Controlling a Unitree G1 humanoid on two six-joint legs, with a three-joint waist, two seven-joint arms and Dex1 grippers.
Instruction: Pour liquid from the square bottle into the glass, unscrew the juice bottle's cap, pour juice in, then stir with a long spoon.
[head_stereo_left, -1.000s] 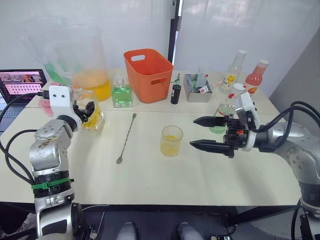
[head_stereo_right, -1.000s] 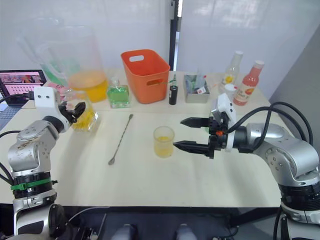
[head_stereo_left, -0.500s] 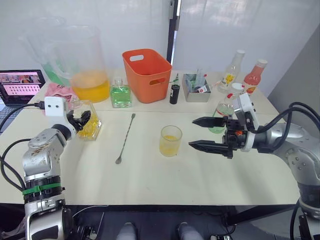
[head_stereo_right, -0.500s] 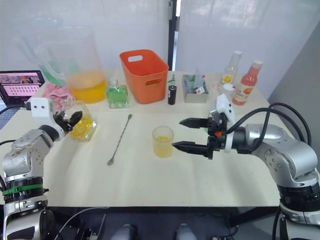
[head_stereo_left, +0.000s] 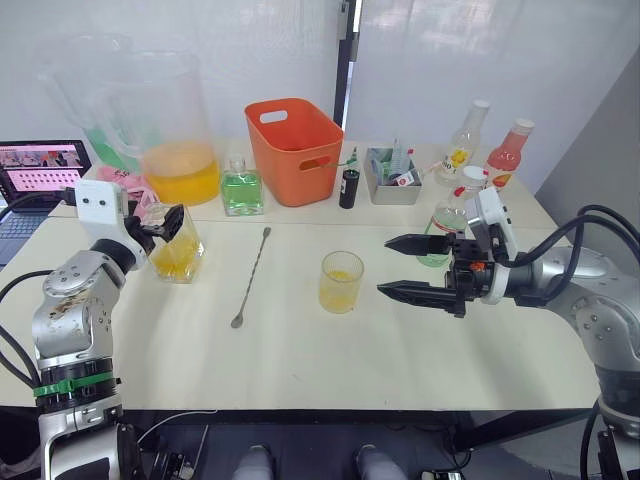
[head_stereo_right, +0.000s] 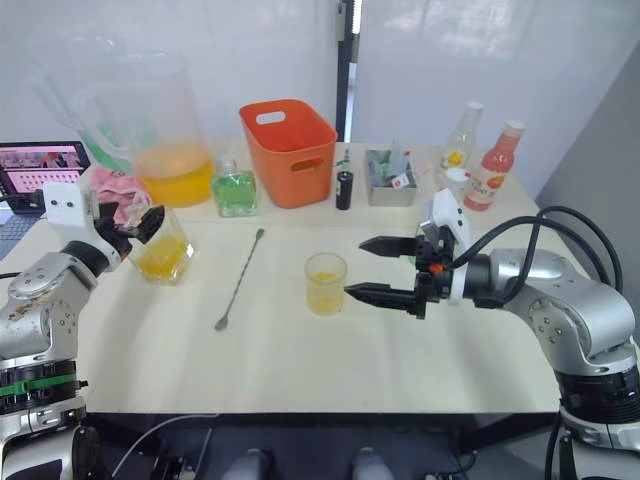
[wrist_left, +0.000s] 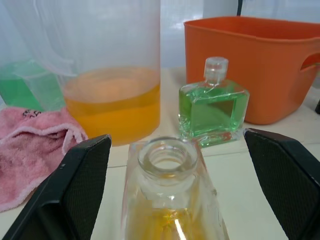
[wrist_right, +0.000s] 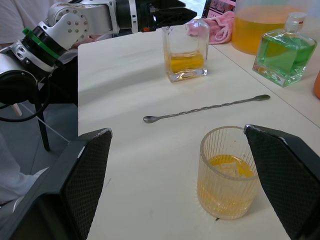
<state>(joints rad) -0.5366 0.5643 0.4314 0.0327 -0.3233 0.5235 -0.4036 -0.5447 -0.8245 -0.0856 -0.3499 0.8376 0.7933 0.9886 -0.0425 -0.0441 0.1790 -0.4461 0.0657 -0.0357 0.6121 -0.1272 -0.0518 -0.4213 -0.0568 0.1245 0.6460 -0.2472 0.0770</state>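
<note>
The square bottle (head_stereo_left: 178, 252) stands upright on the table at the left, unstoppered, with yellow liquid low inside. My left gripper (head_stereo_left: 162, 223) is open, one finger (wrist_left: 80, 190) on each side of the bottle's neck (wrist_left: 167, 157) without touching it. The glass (head_stereo_left: 341, 283) sits mid-table with a little yellow liquid in it. Just right of the glass, my right gripper (head_stereo_left: 388, 266) hovers open and holds nothing. The long spoon (head_stereo_left: 253, 275) lies flat between bottle and glass. The juice bottle (head_stereo_left: 446, 220) with its white cap (head_stereo_left: 476, 178) stands behind my right wrist, partly hidden.
Along the back stand a big pitcher (head_stereo_left: 180, 130) of orange liquid, a small green bottle (head_stereo_left: 243, 188), an orange basket (head_stereo_left: 297, 150), a grey box (head_stereo_left: 395, 165), a slim yellow-labelled bottle (head_stereo_left: 465, 140) and a pink bottle (head_stereo_left: 508, 155). A laptop (head_stereo_left: 45, 165) and pink cloth (wrist_left: 30, 145) lie far left.
The square bottle went from leaning at my left gripper to standing upright on the table. My left gripper has opened wider at its neck. The right arm has not moved.
</note>
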